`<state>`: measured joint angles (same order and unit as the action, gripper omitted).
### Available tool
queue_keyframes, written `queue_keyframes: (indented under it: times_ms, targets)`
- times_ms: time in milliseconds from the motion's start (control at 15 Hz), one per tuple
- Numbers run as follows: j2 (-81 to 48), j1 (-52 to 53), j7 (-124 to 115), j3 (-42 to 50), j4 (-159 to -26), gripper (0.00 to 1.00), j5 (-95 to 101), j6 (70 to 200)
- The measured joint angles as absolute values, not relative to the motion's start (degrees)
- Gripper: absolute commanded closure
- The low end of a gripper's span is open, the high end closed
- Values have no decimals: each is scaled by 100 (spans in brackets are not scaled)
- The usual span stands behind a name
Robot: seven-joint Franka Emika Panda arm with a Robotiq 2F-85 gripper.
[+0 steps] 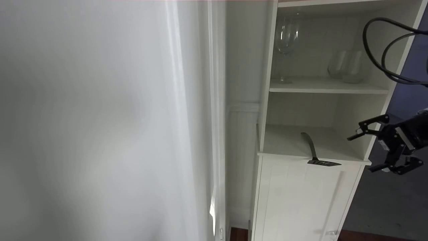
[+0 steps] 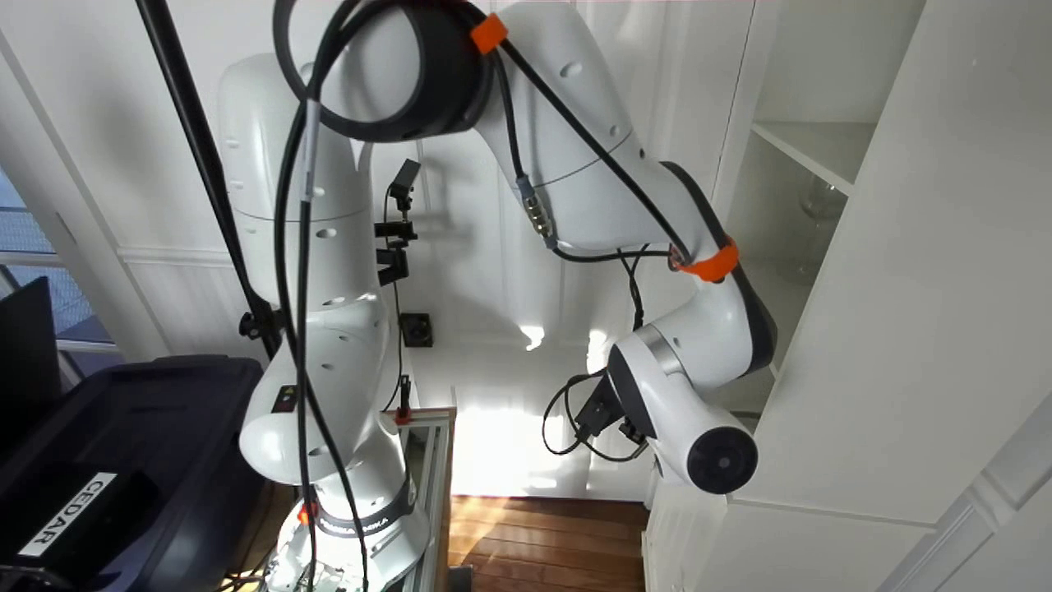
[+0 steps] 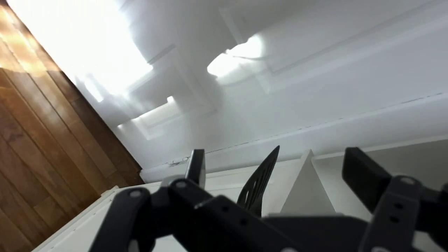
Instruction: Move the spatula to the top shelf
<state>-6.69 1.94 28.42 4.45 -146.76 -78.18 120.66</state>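
Observation:
The black slotted spatula (image 1: 312,149) lies on the lower shelf (image 1: 284,137) of a white cabinet in an exterior view. Its handle points inward and its blade hangs over the front edge. In the wrist view the blade (image 3: 257,180) shows between the fingers, nearer the left one, with the handle hidden. My gripper (image 1: 358,154) is open and empty, to the right of the spatula and apart from it. Its spread fingers also show in the wrist view (image 3: 274,155). A shelf board (image 1: 329,90) runs above the spatula, and a higher board (image 1: 331,3) is at the frame's top edge.
A stemmed wine glass (image 1: 286,40) and stemless glasses (image 1: 352,67) stand on the board above the spatula. The cabinet's side wall (image 1: 394,67) lies between the compartments and the arm. Loose black cables (image 1: 371,47) loop near the wrist. A closed cabinet door (image 1: 301,197) is below.

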Motion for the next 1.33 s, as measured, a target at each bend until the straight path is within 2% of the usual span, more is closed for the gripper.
queue_keyframes:
  times_ms: [467,733,1067,1200,1267,1333]
  targets:
    - [-1332,140,3380,395,-14602,0,-8674,11858]
    - [-1663,140,3452,370,-14447,9,-8924,11739]
    - [-2061,140,3456,366,-14152,42,-9201,11554]
    - [-2187,140,3456,366,-14036,61,-9268,11527]
    - [-2245,140,3456,366,-13985,60,-9317,11517]
    - [-2295,140,3456,366,-13936,48,-9357,11507]
